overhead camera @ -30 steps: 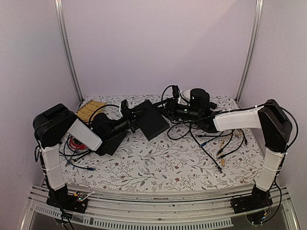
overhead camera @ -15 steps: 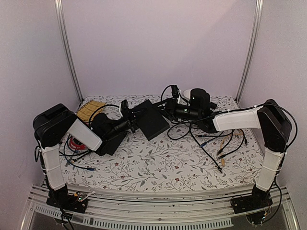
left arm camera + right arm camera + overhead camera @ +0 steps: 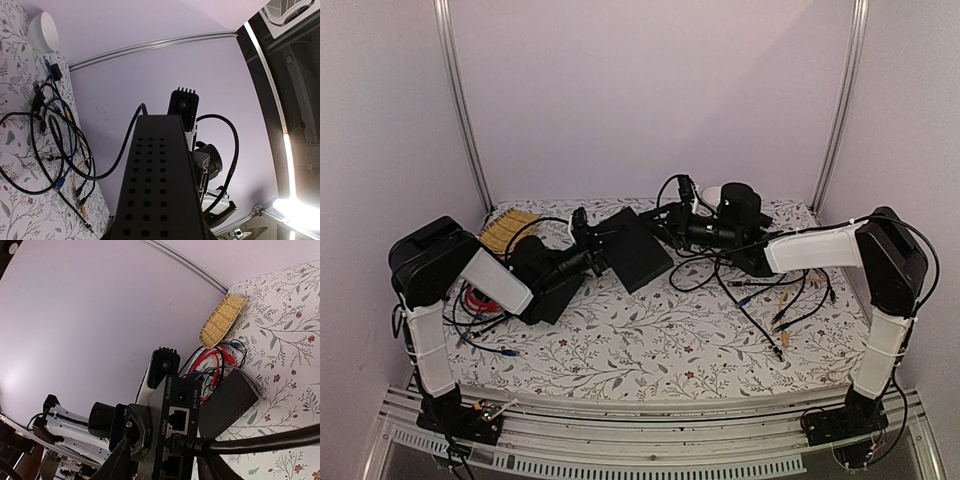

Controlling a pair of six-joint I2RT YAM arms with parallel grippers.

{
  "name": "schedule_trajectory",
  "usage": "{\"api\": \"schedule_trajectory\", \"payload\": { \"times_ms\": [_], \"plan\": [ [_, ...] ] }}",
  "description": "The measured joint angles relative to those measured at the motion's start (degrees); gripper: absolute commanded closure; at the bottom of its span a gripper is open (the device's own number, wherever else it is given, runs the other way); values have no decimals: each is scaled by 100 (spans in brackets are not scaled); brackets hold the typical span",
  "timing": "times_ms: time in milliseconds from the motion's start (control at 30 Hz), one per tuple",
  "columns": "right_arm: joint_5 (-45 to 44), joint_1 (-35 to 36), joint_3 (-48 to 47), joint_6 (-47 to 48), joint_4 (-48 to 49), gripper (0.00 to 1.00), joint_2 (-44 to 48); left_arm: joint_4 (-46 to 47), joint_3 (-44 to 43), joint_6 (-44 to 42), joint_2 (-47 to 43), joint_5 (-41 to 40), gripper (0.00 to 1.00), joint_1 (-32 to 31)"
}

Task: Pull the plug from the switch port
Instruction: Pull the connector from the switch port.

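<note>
— Lilac walls on three sides, and a floral cloth (image 3: 650, 330) over the table. What has the left gripper (image 3: 592, 258) got?

— The switch (image 3: 175, 395). Its jaws are closed down on the near end of the black box, and the vented casing runs straight out ahead of them.

— And the socket edge?

— At the far end from the left jaws, facing the right gripper (image 3: 672, 228). From the right wrist you look straight at the ports.

— Where is the plug (image 3: 179, 442)?

— Seated in one of the lower ports, right between the right jaws. Its black cable (image 3: 260, 440) leads out sideways past the right-hand finger.

— Are those jaws on it?

— They stand partly apart, one of the fingers (image 3: 132, 432) on each side of the plug. Whether the pads actually pinch it, I cannot tell.

— Anything else near?

— Beyond the right jaws, past the switch, a thinner black slab (image 3: 230, 400) lies flat on the cloth. Red leads (image 3: 215, 357) and a woven tray (image 3: 222, 320) sit farther out. Beyond the left jaws there is a tangle of loose cables (image 3: 50, 140) on the cloth and, farther off, a white bowl (image 3: 42, 32).
</note>
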State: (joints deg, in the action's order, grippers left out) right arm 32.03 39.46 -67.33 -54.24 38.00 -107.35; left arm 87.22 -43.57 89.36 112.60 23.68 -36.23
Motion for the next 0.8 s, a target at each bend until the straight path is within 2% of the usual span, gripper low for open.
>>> {"api": "schedule_trajectory", "payload": {
  "times_ms": [400, 800],
  "plan": [
    [317, -131, 4, -428, 518, 66, -238, 2, 0, -26, 0, 22, 100, 0],
    [437, -168, 4, -658, 621, 71, -269, 17, -9, -278, -4, 149, 100, 2]
  ]
}}
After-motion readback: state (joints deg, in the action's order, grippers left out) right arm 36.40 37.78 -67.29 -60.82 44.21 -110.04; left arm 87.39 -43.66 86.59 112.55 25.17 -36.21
